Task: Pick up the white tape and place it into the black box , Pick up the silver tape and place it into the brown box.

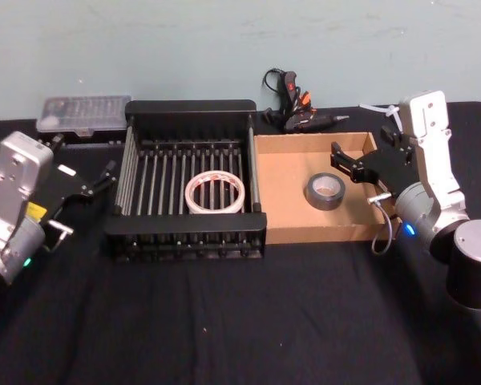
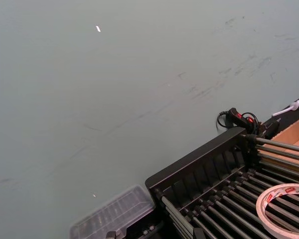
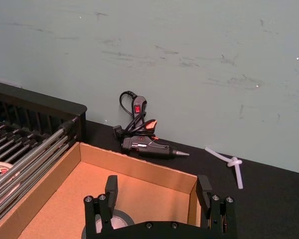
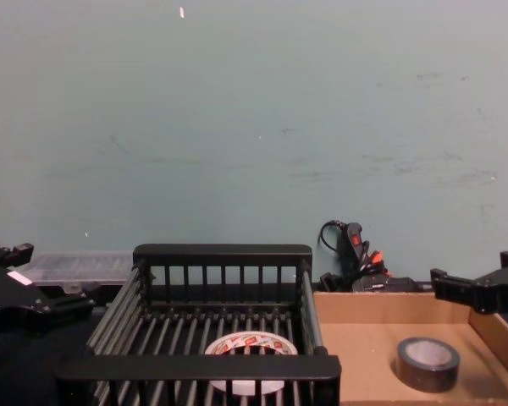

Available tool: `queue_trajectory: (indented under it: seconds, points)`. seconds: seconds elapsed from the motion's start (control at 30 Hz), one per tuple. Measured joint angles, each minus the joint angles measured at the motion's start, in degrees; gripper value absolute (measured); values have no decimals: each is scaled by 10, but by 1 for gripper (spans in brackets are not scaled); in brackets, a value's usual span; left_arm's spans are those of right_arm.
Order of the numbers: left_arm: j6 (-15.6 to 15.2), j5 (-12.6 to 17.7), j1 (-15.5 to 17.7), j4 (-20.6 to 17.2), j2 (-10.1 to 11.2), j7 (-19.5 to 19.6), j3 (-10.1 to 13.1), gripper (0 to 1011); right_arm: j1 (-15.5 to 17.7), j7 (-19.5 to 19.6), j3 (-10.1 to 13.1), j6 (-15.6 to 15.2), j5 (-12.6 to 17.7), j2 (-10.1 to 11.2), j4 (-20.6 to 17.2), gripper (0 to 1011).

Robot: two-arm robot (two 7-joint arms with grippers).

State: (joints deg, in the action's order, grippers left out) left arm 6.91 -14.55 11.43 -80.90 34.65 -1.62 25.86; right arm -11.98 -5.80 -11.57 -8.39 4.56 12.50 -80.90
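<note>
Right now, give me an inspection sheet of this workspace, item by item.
Surface: black table, bare in front of the boxes.
Job's things: white tape lies flat in the black box; silver tape lies flat in the brown box. The boxes stand side by side.
Clutter: glue gun, clear plastic case and a white plastic piece along the back edge.
Grippers: left gripper open, left of the black box; right gripper open, over the brown box near the silver tape, not touching it.
Cables: black cord coiled at the glue gun.
Surroundings: plain pale green wall behind the table.
</note>
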Motion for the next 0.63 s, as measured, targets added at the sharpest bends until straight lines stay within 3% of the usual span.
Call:
queue_trajectory:
  seconds: [0.63]
  points:
    - [0,0,0,0,0,0,0,1001,0,0,0,0,0,0,0,1003]
